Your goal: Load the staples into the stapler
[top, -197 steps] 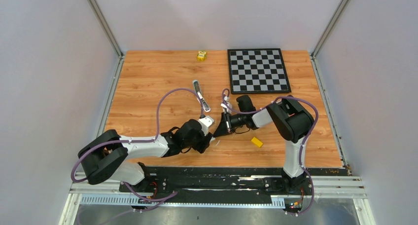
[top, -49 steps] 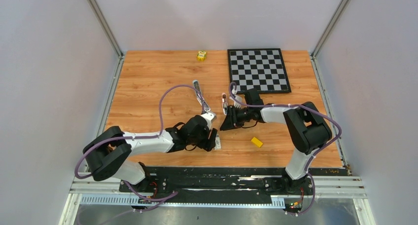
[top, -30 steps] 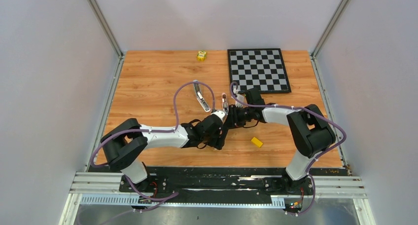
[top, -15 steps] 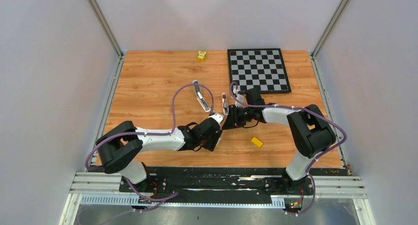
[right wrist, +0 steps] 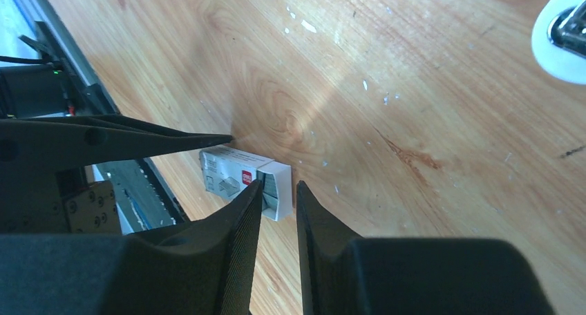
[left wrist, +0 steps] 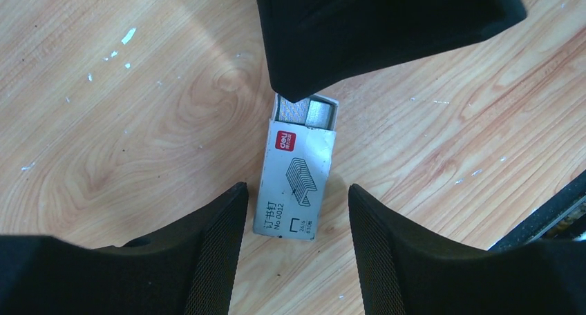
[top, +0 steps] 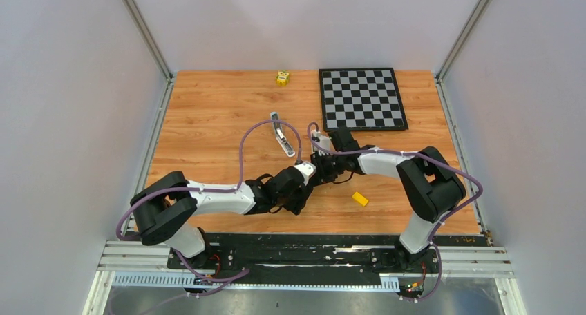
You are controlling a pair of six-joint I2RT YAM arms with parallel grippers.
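**Both grippers meet over the staple box; the staples are in its open end**

Only the wrist cameras show the staple box [left wrist: 296,180]. It lies flat on the wooden table [top: 207,121], hidden in the top view beneath the two grippers. The left wrist view shows the staples [left wrist: 321,113] as silvery ridged strips in the box's open far end, partly covered by the right gripper's black tip.

The left gripper [left wrist: 296,189] is spread wide. Its fingers [left wrist: 207,246] straddle the box's near end with a sliver of wood showing on each side, so it grasps nothing. The right gripper [right wrist: 278,185] reaches low from the right, its fingers a narrow slot apart over the box's open end. Whether it pinches the staples cannot be told.

The stapler [top: 282,136] lies swung open just beyond the grippers. The yellow block [top: 359,199] lies to the right, and the chessboard [top: 363,98] is at the far right.

Compared with 1.6 s ago, the box no longer shows in the top view, and the right gripper has come nearer and leftward to the left gripper.
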